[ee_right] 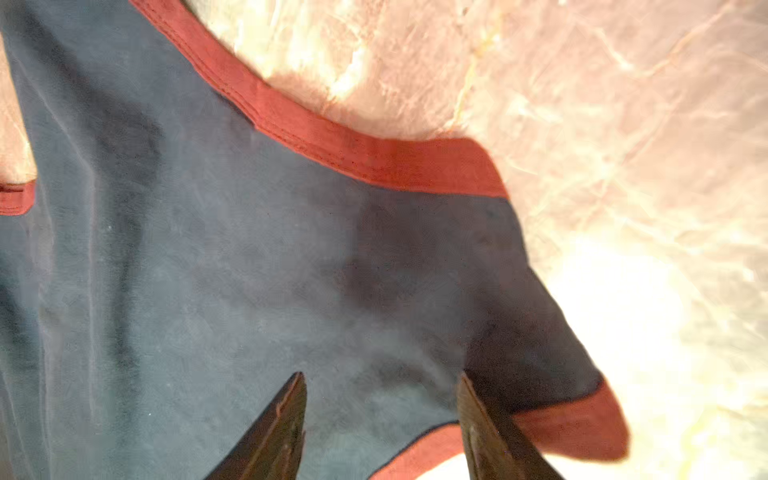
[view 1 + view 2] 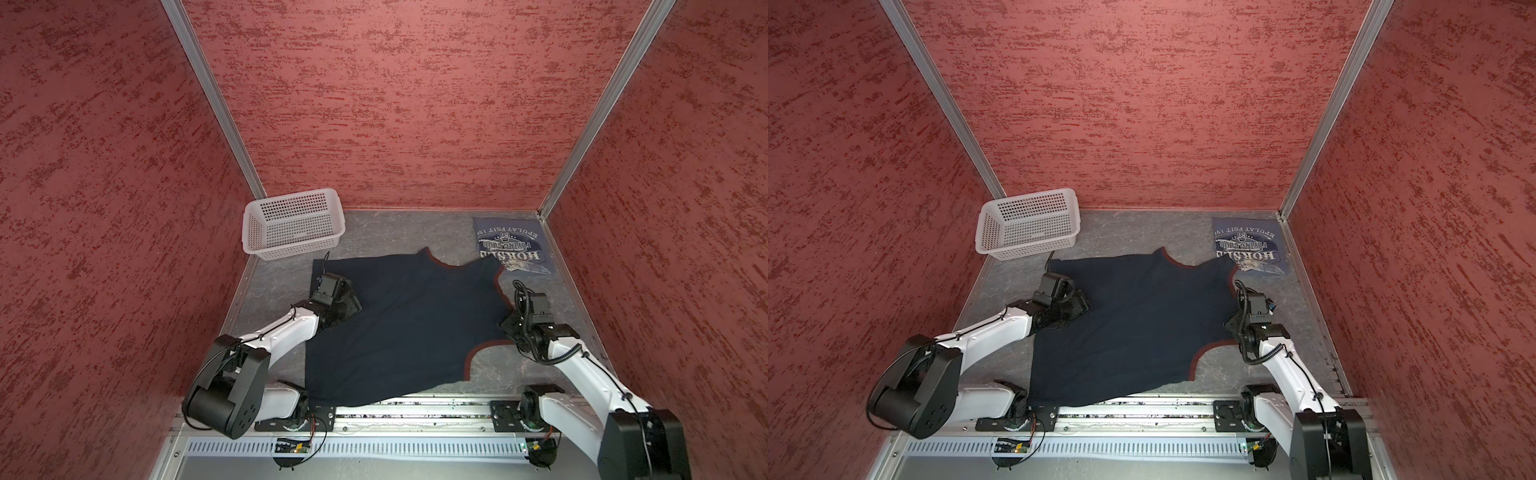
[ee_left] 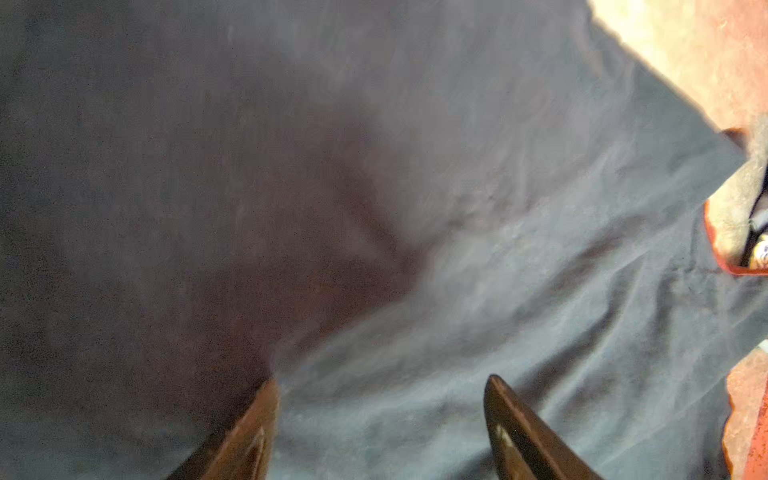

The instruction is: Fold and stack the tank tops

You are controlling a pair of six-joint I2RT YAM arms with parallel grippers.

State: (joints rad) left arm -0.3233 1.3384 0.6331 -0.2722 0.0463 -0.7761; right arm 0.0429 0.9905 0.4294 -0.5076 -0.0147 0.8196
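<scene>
Tank top (image 2: 399,328), limp and light, sprawls near basket (image 2: 293,224); left gripper (image 3: 382,380), right gripper (image 1: 381,374) hover spread-jawed; strap (image 1: 519,299) likely the best pinch.

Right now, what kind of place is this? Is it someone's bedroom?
Probably a robot test booth, not a bedroom. A white left arm and right arm sit on a metal rail, red panel walls box in a small grey table, and a navy tank top lies spread out there.
</scene>
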